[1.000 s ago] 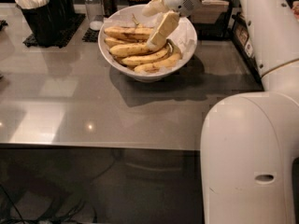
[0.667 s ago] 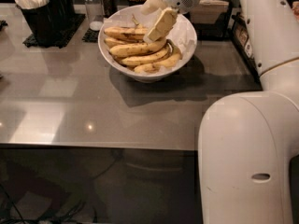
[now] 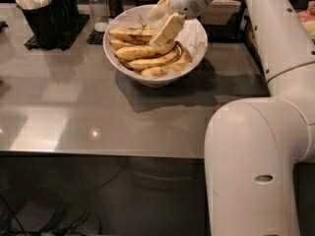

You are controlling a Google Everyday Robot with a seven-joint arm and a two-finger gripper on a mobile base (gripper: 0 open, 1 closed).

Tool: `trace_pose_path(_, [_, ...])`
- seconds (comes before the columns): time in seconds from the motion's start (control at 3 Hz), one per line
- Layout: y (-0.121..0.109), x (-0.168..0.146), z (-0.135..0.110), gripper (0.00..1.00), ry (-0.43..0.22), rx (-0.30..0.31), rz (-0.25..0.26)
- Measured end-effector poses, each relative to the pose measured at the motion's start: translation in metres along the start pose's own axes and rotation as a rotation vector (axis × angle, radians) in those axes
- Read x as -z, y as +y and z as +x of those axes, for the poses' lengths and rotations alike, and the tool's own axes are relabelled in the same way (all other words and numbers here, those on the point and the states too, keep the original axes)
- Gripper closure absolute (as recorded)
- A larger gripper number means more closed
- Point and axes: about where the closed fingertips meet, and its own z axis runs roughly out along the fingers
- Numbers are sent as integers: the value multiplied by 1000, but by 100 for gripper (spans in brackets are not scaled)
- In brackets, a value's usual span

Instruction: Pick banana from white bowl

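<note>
My gripper (image 3: pixel 163 22) hangs over the white bowl (image 3: pixel 152 78), above the banana (image 3: pixel 129 34) at its back. Two shakers (image 3: pixel 98 4) stand behind the bowl's left side.

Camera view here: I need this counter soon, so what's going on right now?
A robot arm is reaching over the white bowl of bananas on the grey counter. Its gripper hangs low over the back of the pile with its fingers open, seemingly on either side of the right end of the top, brown-streaked banana. Nothing is lifted yet; that banana lies in the bowl with the others.
</note>
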Motion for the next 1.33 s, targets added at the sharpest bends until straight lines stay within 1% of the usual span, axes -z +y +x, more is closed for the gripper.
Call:
trace_pose_path(0.33, [-1,-11,14,32,-11,-37,-18])
trace_pose_path(0.67, [-1,-19,27,50,-9,-70,-36])
trace_pose_path(1.0, [-1,-19,27,74,-9,-70,-36])
trace_pose_path(1.33, [0,-12,28,97,-10,-67,-24])
